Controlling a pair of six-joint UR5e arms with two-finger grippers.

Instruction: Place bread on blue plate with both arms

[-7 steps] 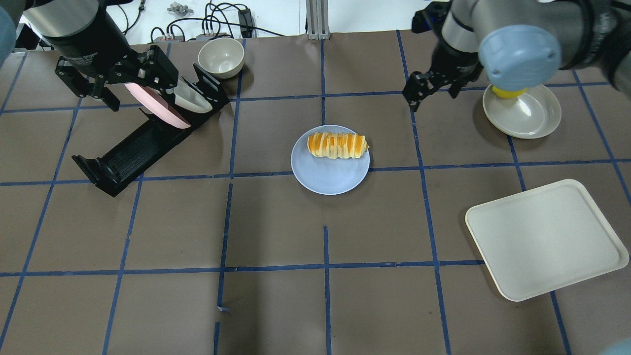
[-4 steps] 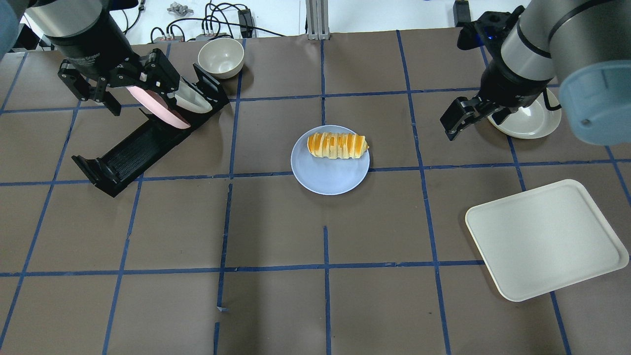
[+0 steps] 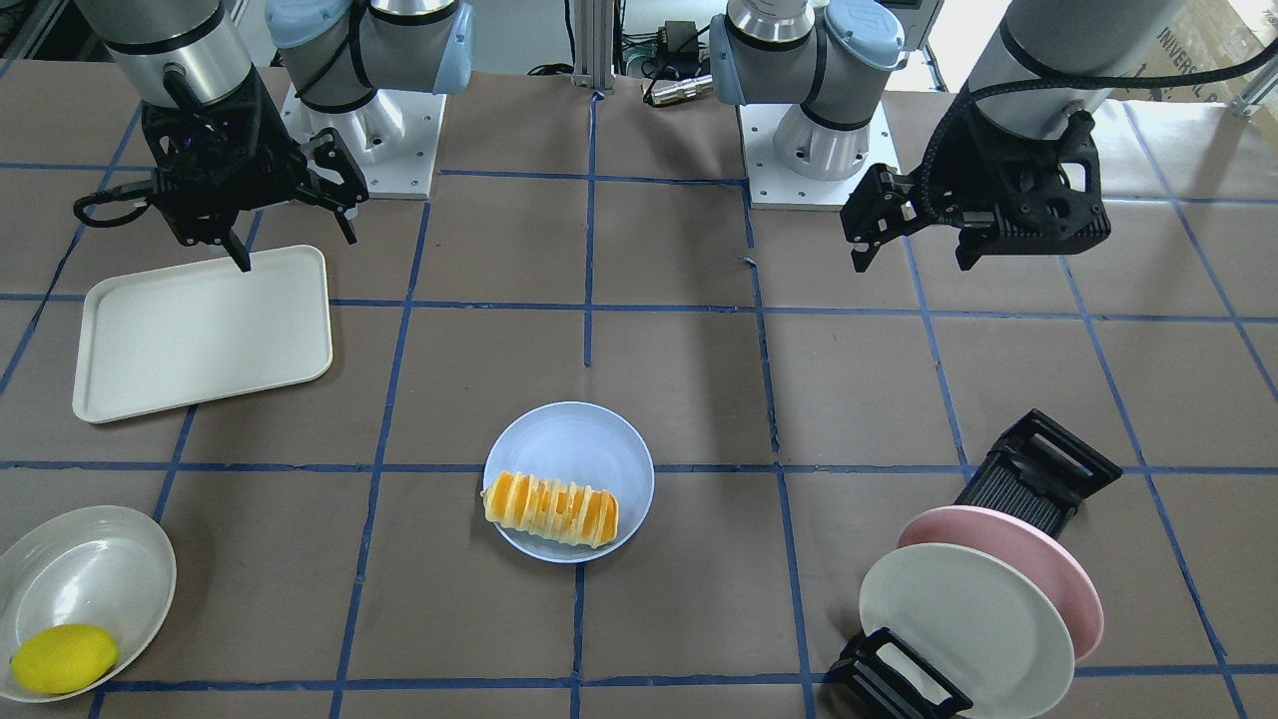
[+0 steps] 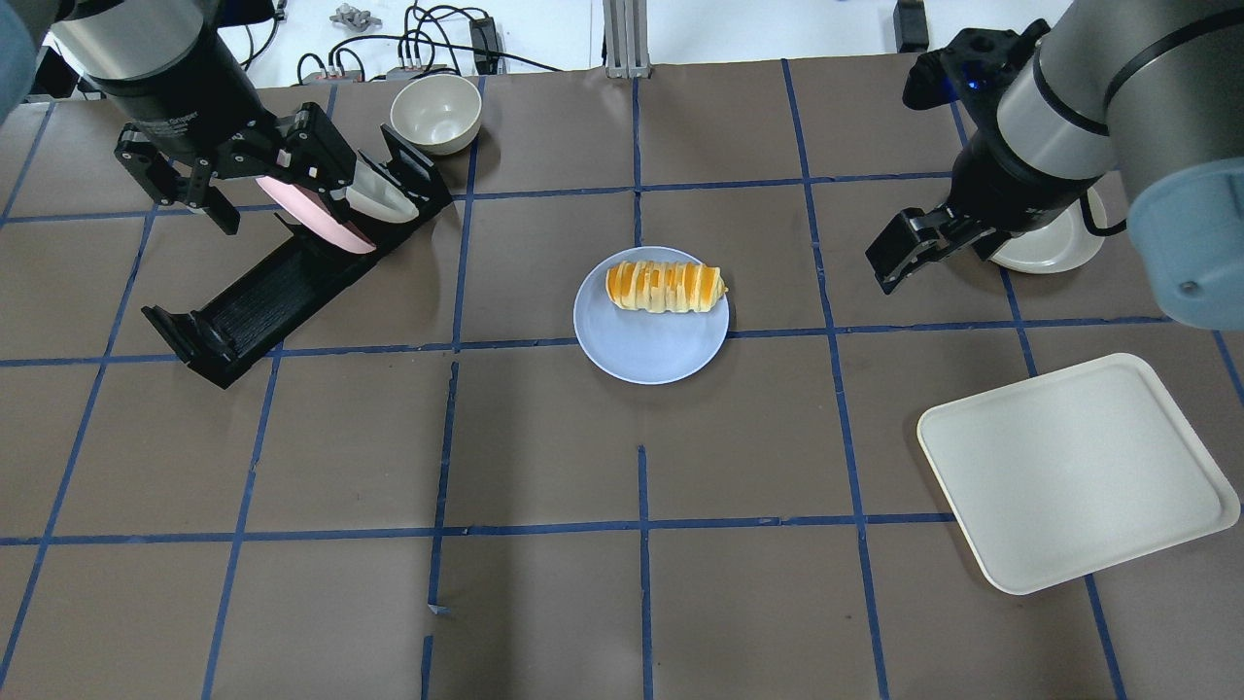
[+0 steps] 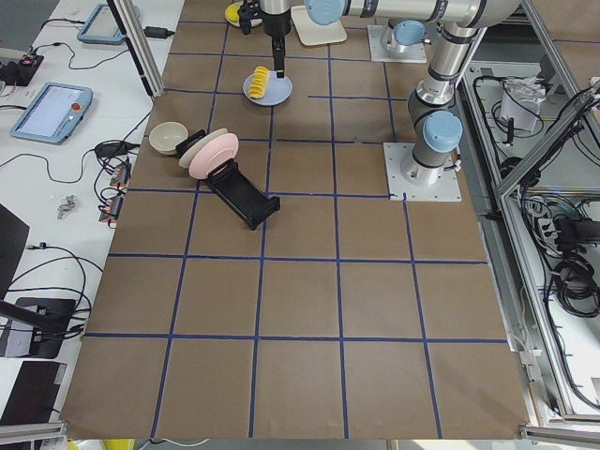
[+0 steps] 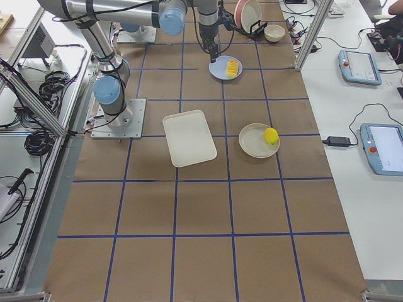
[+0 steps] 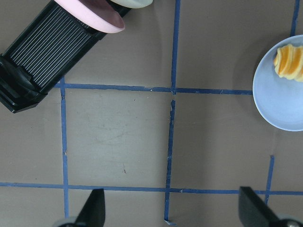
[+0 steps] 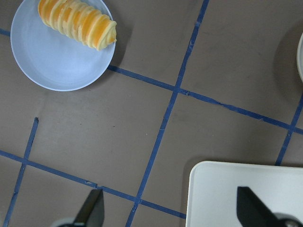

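Resting on the blue plate (image 4: 646, 350) near the middle of the table, the bread (image 4: 667, 286) lay lengthwise across the half of the plate farther from the robot. One end reached just over the rim. Nothing touched it.

Both arms were held well apart from the plate, one to each side. The left gripper (image 3: 914, 245) hung above bare table on the robot's left, near a black dish rack (image 4: 262, 292) that held a pink plate (image 3: 1048, 559) and a cream-white plate (image 3: 958, 619) on edge. Its fingers were spread wide and carried nothing, which its own wrist camera also showed. The right gripper (image 3: 297, 245) hovered by the edge of a cream tray (image 4: 1074, 472), its fingers likewise spread and holding nothing. A lemon (image 3: 63, 658) sat in a separate cream dish (image 3: 90, 569), well away from the bread.

With the roll lying flat on the plate and both grippers open and unloaded, the placing looked finished. Holding the arms high and to the sides probably served to avoid knocking the roll. The overhanging end seemed the one weak point, since a nudge there could tip or roll the bread off the shallow rim.
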